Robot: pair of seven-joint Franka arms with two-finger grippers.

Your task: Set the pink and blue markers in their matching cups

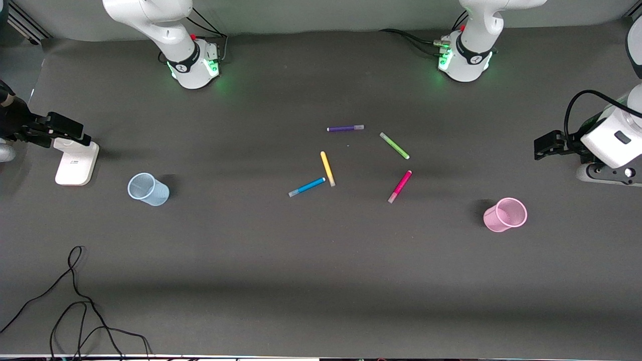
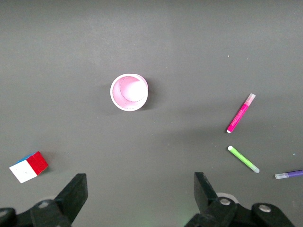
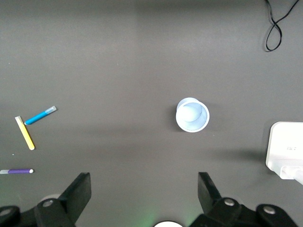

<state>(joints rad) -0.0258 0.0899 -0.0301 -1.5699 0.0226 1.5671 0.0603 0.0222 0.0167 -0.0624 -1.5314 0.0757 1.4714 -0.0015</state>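
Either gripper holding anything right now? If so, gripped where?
Nothing held. Left gripper is open above the pink cup; right gripper is open above the blue cup. All markers lie on the table.

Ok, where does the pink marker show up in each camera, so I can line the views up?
Front view: the pink marker lies on the table among the loose markers, toward the left arm's end, just nearer the camera than the green marker.
Left wrist view: pink marker, next to the green marker.
Right wrist view: not in it.
Shared landmark: the pink cup, seen in the front and left wrist views.
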